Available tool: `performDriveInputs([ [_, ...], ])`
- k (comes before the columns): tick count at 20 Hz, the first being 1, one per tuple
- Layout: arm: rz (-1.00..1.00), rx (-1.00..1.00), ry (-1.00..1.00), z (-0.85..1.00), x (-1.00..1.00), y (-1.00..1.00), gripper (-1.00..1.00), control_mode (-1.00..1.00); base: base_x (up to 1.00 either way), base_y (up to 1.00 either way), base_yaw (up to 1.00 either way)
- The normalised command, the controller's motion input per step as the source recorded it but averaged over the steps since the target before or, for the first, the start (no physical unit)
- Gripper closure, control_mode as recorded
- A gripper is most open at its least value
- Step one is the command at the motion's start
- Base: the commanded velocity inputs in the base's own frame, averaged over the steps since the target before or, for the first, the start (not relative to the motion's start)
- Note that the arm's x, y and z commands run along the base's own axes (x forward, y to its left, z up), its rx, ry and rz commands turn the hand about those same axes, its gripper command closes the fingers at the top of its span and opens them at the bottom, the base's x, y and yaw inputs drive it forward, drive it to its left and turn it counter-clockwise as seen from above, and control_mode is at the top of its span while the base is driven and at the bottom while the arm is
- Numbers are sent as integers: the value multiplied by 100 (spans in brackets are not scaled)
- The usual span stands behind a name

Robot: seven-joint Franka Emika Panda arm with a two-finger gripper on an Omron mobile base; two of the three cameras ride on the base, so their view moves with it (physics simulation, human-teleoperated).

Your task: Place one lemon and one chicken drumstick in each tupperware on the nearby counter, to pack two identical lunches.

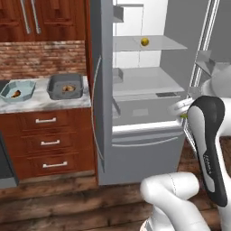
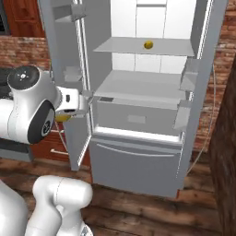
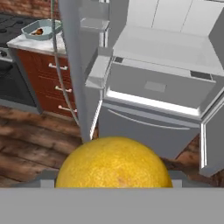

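My gripper point(image 2: 68, 112) hangs in front of the open fridge, shut on a lemon point(image 3: 113, 164) that hides its fingertips in the hand view. The same lemon point(image 2: 62, 118) peeks out yellow under the hand. A second lemon point(image 1: 145, 41) lies on an upper fridge shelf. On the counter point(image 1: 45, 103) to the left stand the two tupperware tubs. A small brown piece, probably a chicken drumstick point(image 1: 16, 94), lies in the pale blue-grey tub point(image 1: 28, 85). The dark grey tub point(image 1: 54, 86) holds another such piece point(image 1: 68, 89).
The fridge point(image 2: 138, 115) stands with both doors swung open; its left door point(image 1: 101, 90) juts out between the gripper and the counter. A black stove point(image 3: 13, 26) borders the counter's far side. Wooden drawers point(image 1: 49, 142) sit below the counter.
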Motion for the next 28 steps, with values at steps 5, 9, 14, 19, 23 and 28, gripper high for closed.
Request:
performDriveInputs([
  [5,0,0,0,0,0,0,100,100,-12,100,-8],
  [9,0,0,0,0,0,0,100,100,3,100,-13],
  [14,0,0,0,0,0,0,100,100,41,100,-12],
  [19,0,0,0,0,0,0,100,100,88,76,-12],
  [23,0,0,0,0,0,0,100,100,95,18,-10],
  [28,0,0,0,0,0,0,100,100,90,0,-8],
])
